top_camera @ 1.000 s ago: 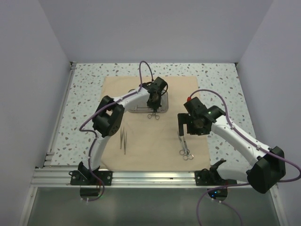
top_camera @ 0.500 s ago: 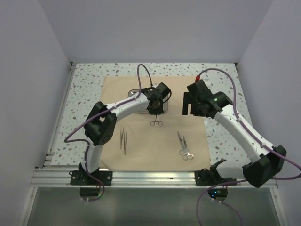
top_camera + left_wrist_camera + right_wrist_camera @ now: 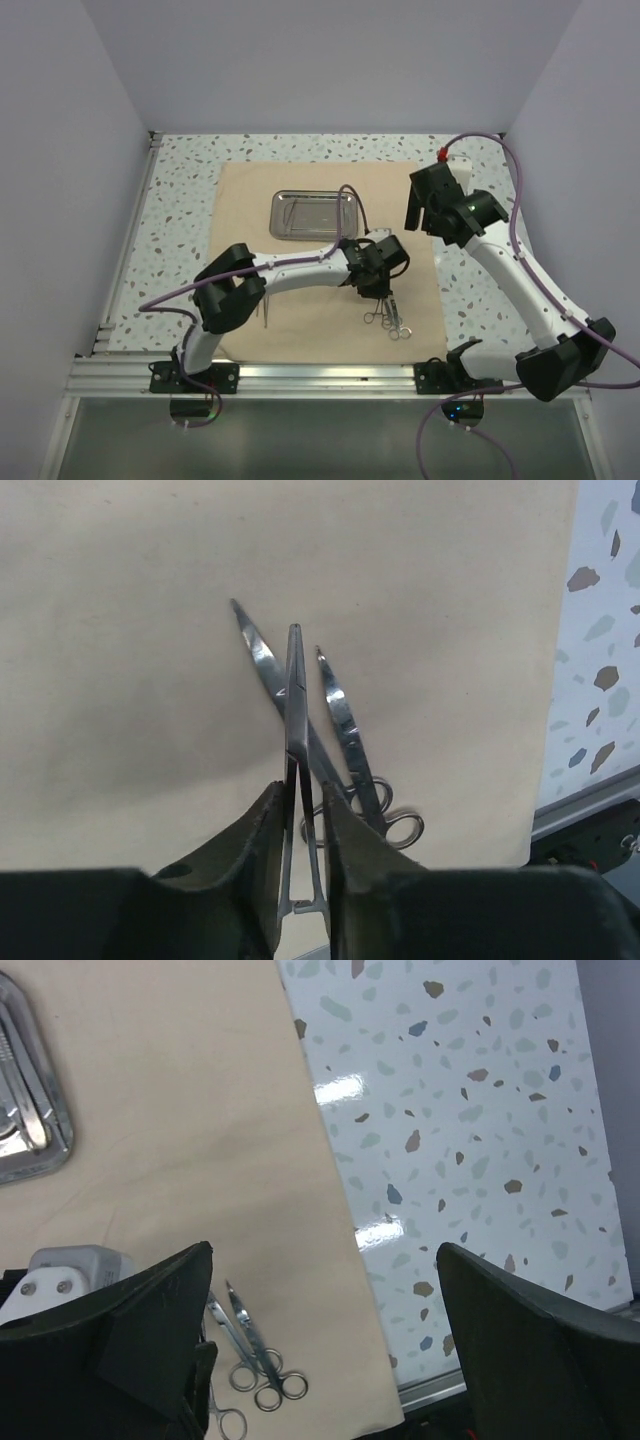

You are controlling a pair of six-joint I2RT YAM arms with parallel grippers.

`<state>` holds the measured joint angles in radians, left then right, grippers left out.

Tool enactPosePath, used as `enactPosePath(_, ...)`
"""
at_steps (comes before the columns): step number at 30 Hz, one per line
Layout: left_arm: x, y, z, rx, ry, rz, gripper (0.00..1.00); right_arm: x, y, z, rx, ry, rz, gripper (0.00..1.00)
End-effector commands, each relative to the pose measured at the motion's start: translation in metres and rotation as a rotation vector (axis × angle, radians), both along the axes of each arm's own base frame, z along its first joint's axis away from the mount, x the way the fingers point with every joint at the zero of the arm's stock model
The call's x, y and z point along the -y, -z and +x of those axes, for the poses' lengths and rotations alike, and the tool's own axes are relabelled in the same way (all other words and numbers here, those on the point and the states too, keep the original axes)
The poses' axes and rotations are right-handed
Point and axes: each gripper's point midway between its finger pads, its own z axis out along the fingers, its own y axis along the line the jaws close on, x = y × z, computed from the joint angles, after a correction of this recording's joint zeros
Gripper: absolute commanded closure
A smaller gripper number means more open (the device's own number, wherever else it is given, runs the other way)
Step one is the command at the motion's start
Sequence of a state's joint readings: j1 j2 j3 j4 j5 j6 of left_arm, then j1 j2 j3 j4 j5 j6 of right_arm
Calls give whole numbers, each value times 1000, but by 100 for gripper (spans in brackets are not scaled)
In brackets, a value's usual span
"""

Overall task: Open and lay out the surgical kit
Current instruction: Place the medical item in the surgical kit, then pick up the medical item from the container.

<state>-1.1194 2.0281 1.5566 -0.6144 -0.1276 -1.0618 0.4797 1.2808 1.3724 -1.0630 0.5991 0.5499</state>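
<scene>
The tan cloth (image 3: 300,330) lies spread flat on the table. The steel tray (image 3: 345,228) sits on its far part with a thin instrument inside. My left gripper (image 3: 379,291) is shut on ring-handled forceps (image 3: 296,695) over the cloth's near right part, right beside the scissors (image 3: 397,322). In the left wrist view the scissors (image 3: 342,723) lie on the cloth just past the forceps. My right gripper (image 3: 424,209) is wide open and empty, raised over the cloth's right edge. The right wrist view shows the scissors (image 3: 252,1354) and the tray (image 3: 52,1145) below it.
Tweezers (image 3: 266,314) lie on the cloth's near left, partly behind my left arm. Speckled tabletop (image 3: 470,290) borders the cloth on the right. A metal rail (image 3: 320,375) runs along the near edge. White walls close in the left, far and right sides.
My left gripper has carried the forceps from the tray to the near right of the cloth, beside the scissors. My right gripper has risen and drawn back to the far right, away from the scissors.
</scene>
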Motion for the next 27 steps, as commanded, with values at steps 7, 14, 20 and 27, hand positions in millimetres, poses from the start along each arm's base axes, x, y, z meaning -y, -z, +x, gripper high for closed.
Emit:
enactPosePath(7,37,-45,18,83,44,-76,32,24,-3,-11,15,68,-36,2)
enactPosePath(14,-33,-89,92,254,47,39,34,21,-24,-6,44,48,-11,2)
enactPosePath(20,-120,-67,175,383,112,324,33,14,-30,-8,34,0,28,2)
enactPosePath(27,-186,-40,252,378,30,352,35,10,-11,-22,-37,-27,52,2)
